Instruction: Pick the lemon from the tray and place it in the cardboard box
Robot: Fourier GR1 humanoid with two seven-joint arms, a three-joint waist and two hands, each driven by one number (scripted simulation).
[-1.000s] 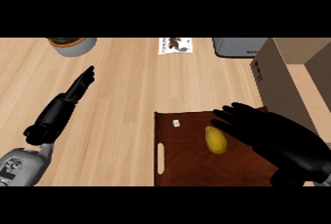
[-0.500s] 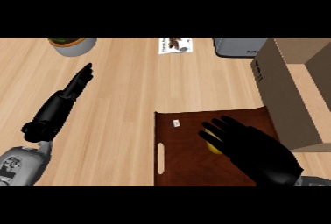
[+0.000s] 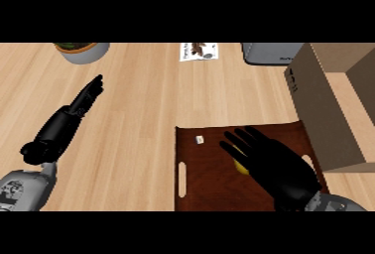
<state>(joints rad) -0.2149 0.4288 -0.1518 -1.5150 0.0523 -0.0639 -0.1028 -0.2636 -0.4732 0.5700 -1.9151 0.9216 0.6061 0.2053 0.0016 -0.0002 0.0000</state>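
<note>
The yellow lemon (image 3: 239,166) lies on the dark brown tray (image 3: 207,186) at the lower middle; only a sliver of it shows at the left edge of my right hand (image 3: 273,164). That hand is spread flat over the lemon, fingers straight and pointing away, covering most of it. Whether the palm touches the fruit is hidden. The cardboard box (image 3: 330,99) stands open to the right of the tray. My left hand (image 3: 82,101) rests on the counter at the left, fingers straight.
A small white piece (image 3: 198,140) lies on the tray's far left part. A grey pot with a plant (image 3: 82,50) stands at the back left. A printed card (image 3: 198,51) and a grey appliance (image 3: 273,52) are at the back.
My right hand has slid left and down over the tray, from beside the lemon to on top of it, hiding most of the fruit. The left hand has stayed put.
</note>
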